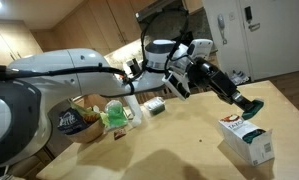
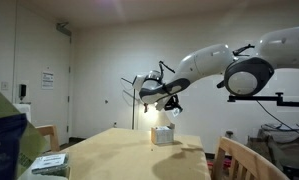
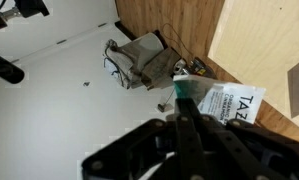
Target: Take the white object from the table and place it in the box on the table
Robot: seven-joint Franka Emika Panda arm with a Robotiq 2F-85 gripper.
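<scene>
In an exterior view, your claw hangs just above the box. Its jaws are drawn in narrow on the white object, which shows as a small teal-tipped piece at the tips and is off the surface. You have 1 box and 1 white object here. Well away from the box, on the arm's side, there is 1 tan basket, 1 green bag and 1 upright white roll. The surface is pale wood, with wooden cabinets behind it.

In an exterior view from across the room, the claw hovers over the 1 box, which stands at the far end of the tan surface. The packet is too small to make out here. A wooden chair stands nearer the camera than the box. The walls are white and the light is dim.

In the wrist view, the claw is nearly closed. Its dark fingers pinch the green end of the white object, and the printed white part sticks out beyond them. Past the packet you see brown wood and 1 grey bundle with wires. The box can't be made out in this view.
</scene>
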